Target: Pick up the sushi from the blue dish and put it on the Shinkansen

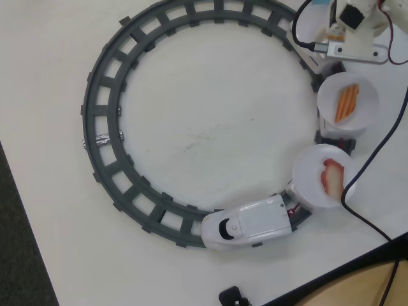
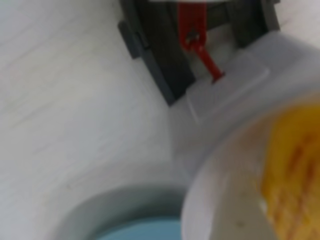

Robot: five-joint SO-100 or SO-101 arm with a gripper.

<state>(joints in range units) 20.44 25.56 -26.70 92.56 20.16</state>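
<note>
Arm in overhead view, top right corner — white plastic body, blocky segments, an orange-brown patch on one part. Black cable runs off it toward the lower right; a thin red wire loops beside it. Fingers not distinguishable — wrist view blurred.

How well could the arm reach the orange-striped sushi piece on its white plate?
Probably easily: the orange-striped sushi piece lies uncovered on its white plate, just below the arm in the overhead view, nothing above it.
</note>
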